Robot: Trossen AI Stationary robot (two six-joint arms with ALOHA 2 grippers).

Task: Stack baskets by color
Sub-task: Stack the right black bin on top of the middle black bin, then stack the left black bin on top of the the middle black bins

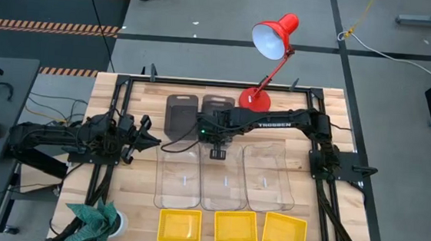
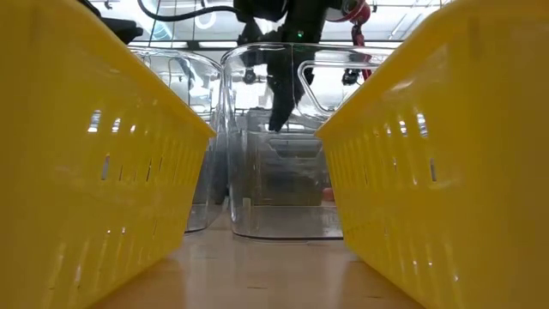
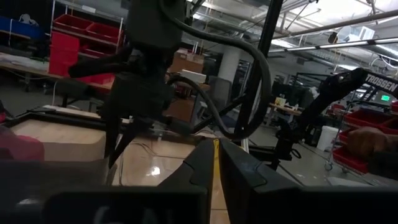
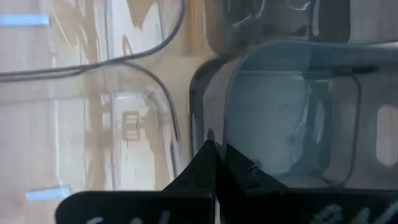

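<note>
Reaching gripper: your right gripper (image 1: 217,153) hangs over the far rim of the middle clear basket (image 1: 224,184), but what, if anything, is between its fingers cannot be made out.
Waiting gripper: your left gripper (image 1: 149,138) is held up by the table's (image 1: 311,230) left edge, jaws nearly closed and empty, as far as you can see.
Grey baskets: two dark grey ones show near the far edge, the left grey basket (image 1: 180,113) and the right grey basket (image 1: 216,106), the right one partly under your arm; whether a third is in your right gripper cannot be made out.
Clear baskets: three lie side by side across the middle, the left clear basket (image 1: 177,181) and right clear basket (image 1: 268,177) flanking the middle one, none nested.
Yellow baskets: three sit in a row along the near edge, left yellow basket (image 1: 179,226), middle yellow basket (image 1: 235,227), right yellow basket (image 1: 284,231), all separate.
Step in hand: probably setting a grey basket into the right grey basket, if your right gripper holds one; the grey ones are being stacked.
Next move: if the fingers hold a grey basket, you need to part them to release it.
Bystander: the red lamp (image 1: 272,39) stands at the far edge, close to your arm.
</note>
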